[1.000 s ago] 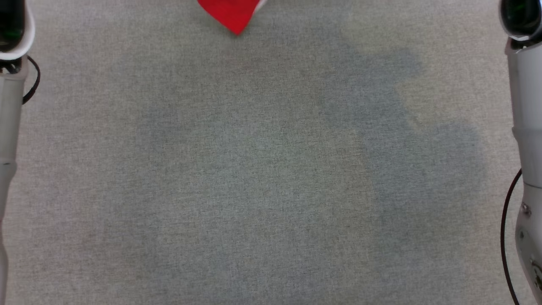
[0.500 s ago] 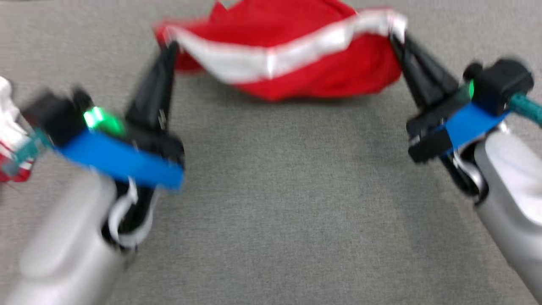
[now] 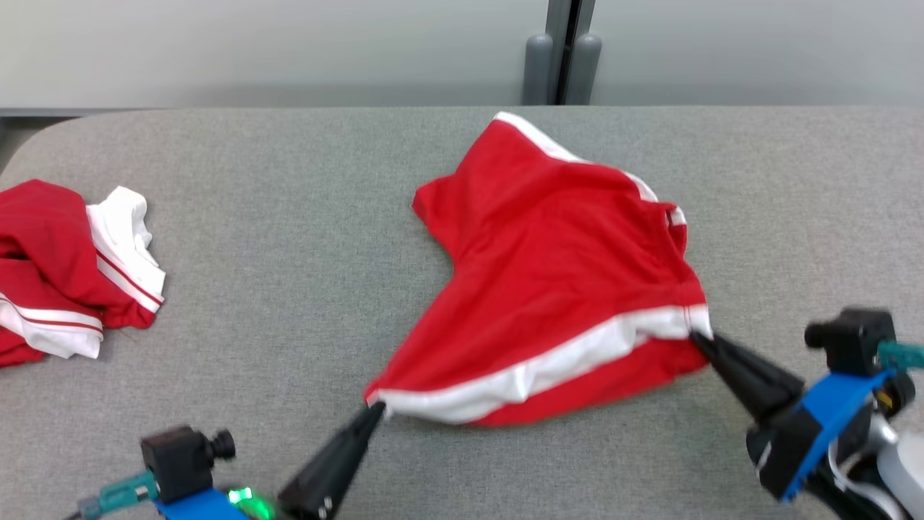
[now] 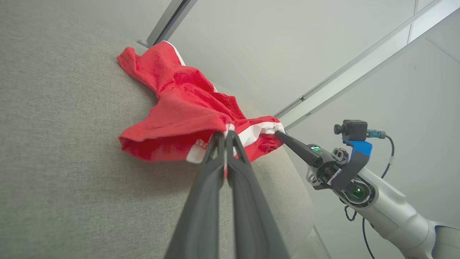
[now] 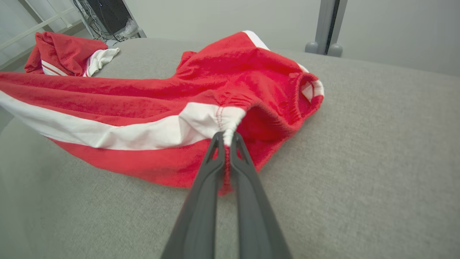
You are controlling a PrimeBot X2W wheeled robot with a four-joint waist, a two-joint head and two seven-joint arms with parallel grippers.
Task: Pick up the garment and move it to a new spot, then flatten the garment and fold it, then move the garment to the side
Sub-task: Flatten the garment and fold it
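Across the grey tabletop (image 3: 289, 238) we see the red garment (image 3: 563, 282) at centre right of the frame. Our left gripper (image 3: 376, 409) has its jaws clamped on the white band's lower-left corner, and our right gripper (image 3: 697, 337) pinches its right end.

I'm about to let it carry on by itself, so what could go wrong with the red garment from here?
The left gripper and right gripper each pinch only a hem corner, so the red garment could slip free under tension. Its far part lies bunched on the table, so flattening may trap creases.
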